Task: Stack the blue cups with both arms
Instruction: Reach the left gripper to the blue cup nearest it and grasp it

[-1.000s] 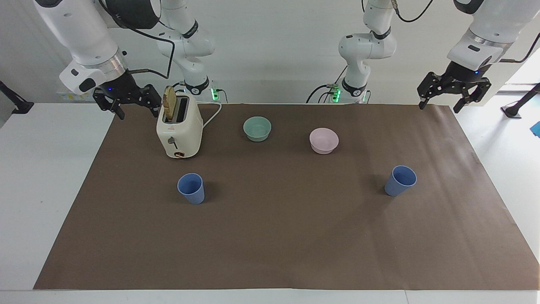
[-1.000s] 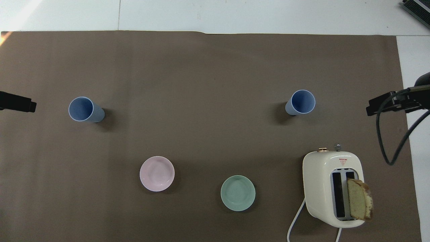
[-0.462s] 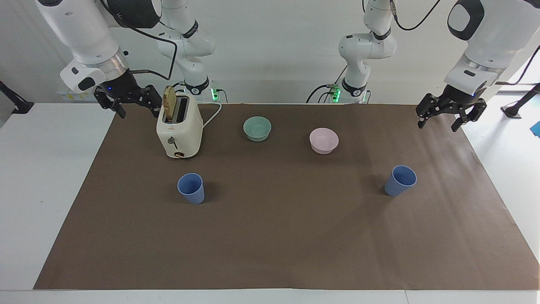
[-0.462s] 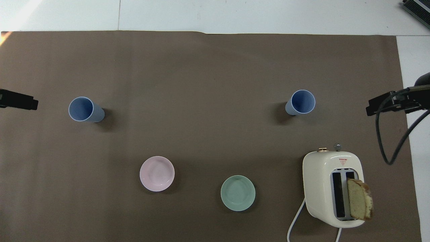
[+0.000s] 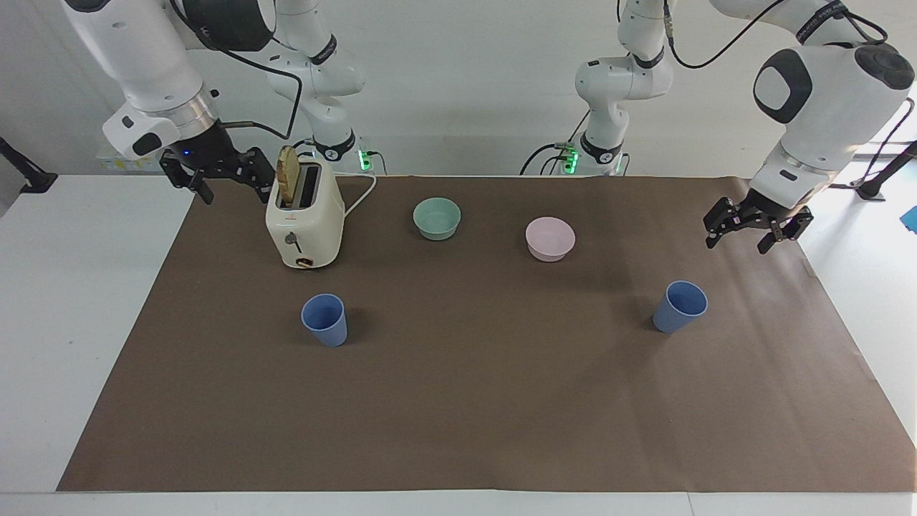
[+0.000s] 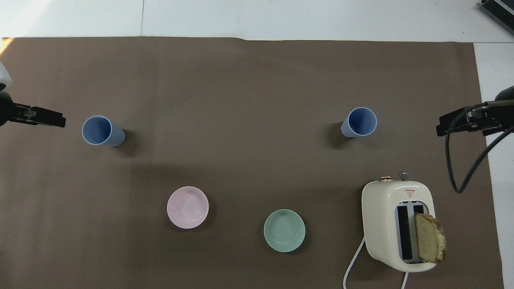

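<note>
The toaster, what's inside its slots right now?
One slice of bread stands in one slot of the toaster, sticking well above the top. The other slot looks empty. The slice's lower part is hidden inside the toaster.

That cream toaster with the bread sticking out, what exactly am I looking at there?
The toaster is a glossy cream two-slot model with rounded corners, standing upright on the brown mat at the right arm's end of the table, nearer to the robots than the closest blue cup. One bread slice stands up out of one slot; the other slot is empty. A lever and a round knob sit on its end, and a white cord trails away.
</note>
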Available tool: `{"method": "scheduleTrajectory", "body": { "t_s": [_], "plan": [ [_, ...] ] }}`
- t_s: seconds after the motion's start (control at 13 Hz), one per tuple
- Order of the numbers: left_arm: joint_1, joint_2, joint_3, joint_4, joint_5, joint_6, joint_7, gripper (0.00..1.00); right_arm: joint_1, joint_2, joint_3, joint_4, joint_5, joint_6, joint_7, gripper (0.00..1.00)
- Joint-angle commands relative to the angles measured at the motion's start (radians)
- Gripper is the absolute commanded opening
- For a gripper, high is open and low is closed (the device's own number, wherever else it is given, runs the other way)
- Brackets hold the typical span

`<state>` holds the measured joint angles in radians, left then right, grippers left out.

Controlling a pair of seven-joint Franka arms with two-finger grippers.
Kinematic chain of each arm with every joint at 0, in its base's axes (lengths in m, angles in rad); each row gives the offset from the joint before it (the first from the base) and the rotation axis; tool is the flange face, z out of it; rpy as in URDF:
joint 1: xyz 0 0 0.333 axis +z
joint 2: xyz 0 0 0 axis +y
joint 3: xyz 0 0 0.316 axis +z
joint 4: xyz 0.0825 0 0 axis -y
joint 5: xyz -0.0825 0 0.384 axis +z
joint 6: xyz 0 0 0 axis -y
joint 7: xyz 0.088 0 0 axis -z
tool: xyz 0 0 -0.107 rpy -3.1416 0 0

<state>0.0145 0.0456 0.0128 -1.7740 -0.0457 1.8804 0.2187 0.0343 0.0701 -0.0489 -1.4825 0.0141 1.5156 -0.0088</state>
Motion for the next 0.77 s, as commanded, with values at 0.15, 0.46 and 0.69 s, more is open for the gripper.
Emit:
{"method": "scheduleTrajectory", "body": {
  "t_s": [0.15, 0.46, 0.69],
  "plan": [
    [0.025, 0.060, -0.007, -0.113, -0.031, 0.146, 0.021, 0.92, -0.008, -0.050, 0.001, -0.078, 0.007, 0.061, 0.016, 1.00],
    [0.039, 0.120, -0.007, -0.134, -0.045, 0.232, 0.021, 0.84, -0.011, -0.050, 0.001, -0.082, 0.007, 0.077, 0.013, 1.00],
    [0.042, 0.154, -0.007, -0.136, -0.057, 0.279, 0.018, 0.77, -0.013, -0.052, 0.001, -0.082, 0.007, 0.077, 0.012, 1.00]
  ]
}}
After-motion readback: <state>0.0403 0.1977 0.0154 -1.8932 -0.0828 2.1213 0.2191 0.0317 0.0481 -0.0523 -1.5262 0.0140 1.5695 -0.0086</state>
